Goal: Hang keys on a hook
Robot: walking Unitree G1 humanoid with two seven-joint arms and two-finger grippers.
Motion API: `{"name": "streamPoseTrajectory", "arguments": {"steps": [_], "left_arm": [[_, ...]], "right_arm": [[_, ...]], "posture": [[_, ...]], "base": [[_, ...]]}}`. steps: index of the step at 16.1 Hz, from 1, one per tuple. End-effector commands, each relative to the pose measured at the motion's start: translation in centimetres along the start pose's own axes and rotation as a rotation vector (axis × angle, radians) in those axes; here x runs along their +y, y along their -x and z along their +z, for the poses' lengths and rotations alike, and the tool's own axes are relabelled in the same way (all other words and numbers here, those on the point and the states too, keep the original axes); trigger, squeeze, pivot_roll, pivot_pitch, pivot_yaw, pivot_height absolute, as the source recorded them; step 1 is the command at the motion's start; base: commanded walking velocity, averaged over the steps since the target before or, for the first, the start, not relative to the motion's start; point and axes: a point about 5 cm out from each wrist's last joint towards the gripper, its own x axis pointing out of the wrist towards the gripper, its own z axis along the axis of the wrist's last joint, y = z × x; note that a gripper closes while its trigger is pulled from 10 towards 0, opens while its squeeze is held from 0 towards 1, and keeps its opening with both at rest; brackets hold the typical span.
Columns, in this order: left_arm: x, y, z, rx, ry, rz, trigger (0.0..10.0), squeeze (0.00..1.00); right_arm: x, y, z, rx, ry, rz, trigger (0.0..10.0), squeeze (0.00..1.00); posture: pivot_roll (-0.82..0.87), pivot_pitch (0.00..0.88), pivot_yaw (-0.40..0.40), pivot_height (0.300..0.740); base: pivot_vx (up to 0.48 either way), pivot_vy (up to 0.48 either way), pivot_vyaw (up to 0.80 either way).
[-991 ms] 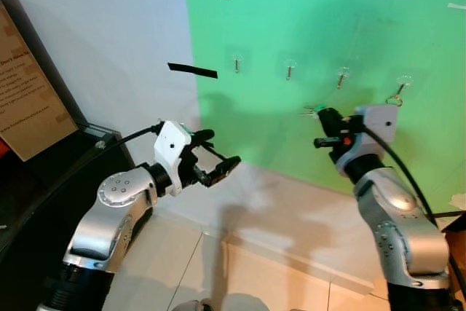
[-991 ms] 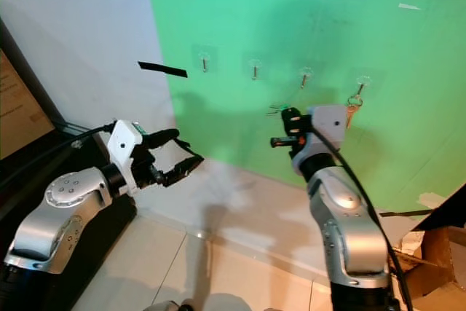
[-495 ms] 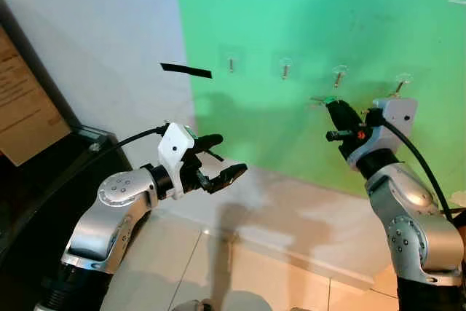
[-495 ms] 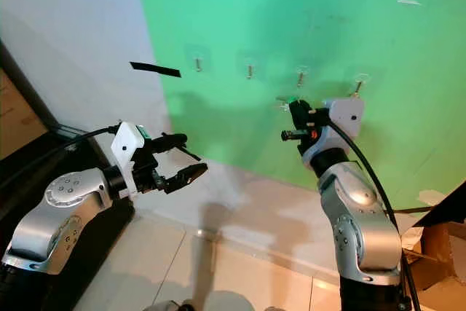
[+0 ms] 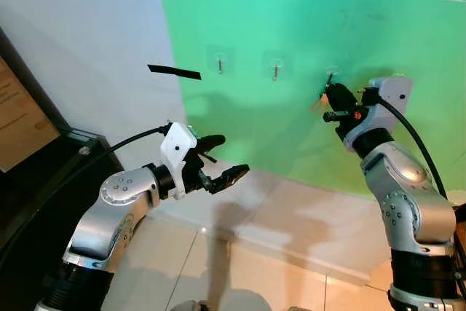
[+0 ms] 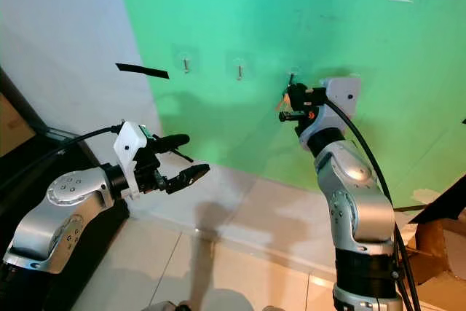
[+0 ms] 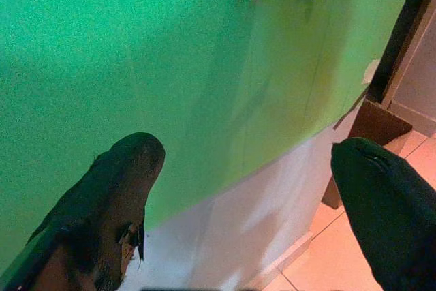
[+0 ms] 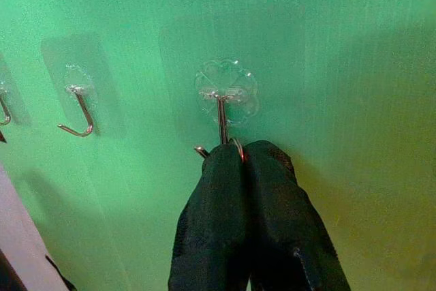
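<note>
The right claw (image 8: 244, 158) is pressed together on the thin silver key ring (image 8: 235, 145), raised against the green wall panel (image 5: 291, 129). The small bent metal hook on its clear round sticker (image 8: 222, 117) is seen directly ahead of the fingertips, its shank upright and its upturned tip just beside the ring. Whether the ring is already over that tip cannot be told. The left claw (image 5: 218, 159), fingers held apart, is kept low and well away.

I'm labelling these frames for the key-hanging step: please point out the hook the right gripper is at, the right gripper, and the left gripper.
hook (image 8: 221, 117), right wrist view, on its metal stem.
right gripper (image 8: 243, 158), right wrist view, between its fingertips.
left gripper (image 5: 228, 156), left eye view, between its fingertips.
</note>
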Motion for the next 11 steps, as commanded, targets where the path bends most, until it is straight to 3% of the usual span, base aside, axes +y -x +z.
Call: {"name": "streamPoseTrajectory", "arguments": {"steps": [1,4,6,8,11], "left_arm": [[-0.2,0.0,0.4,-0.002,-0.011,-0.019,10.0,0.00],[-0.3,0.0,0.4,0.001,-0.010,-0.025,10.0,0.00],[-0.3,0.0,0.5,0.006,-0.010,-0.029,10.0,0.00],[-0.4,-0.1,0.4,0.008,-0.009,-0.031,10.0,0.00],[-0.4,-0.2,0.5,0.010,-0.005,-0.035,10.0,0.00]], "right_arm": [[0.1,-0.4,0.9,-0.039,0.006,0.011,10.0,0.00],[0.1,-0.7,1.0,-0.042,0.008,0.013,10.0,0.00],[-0.3,-0.6,0.0,0.034,0.035,-0.010,10.0,0.00],[-0.7,-0.2,-1.1,0.095,0.053,-0.026,10.0,0.00],[-1.0,0.7,-1.0,0.085,0.032,-0.015,10.0,0.00]], "posture": [[-0.06,0.000,0.055,0.740],[-0.06,0.000,0.055,0.740],[-0.06,0.000,0.059,0.740],[-0.06,0.000,0.058,0.740],[-0.06,0.000,0.057,0.740]], "base": [[0.000,0.000,0.00],[0.000,0.000,0.00],[0.000,0.000,0.00],[0.000,0.000,0.00],[0.000,0.000,0.00]]}}
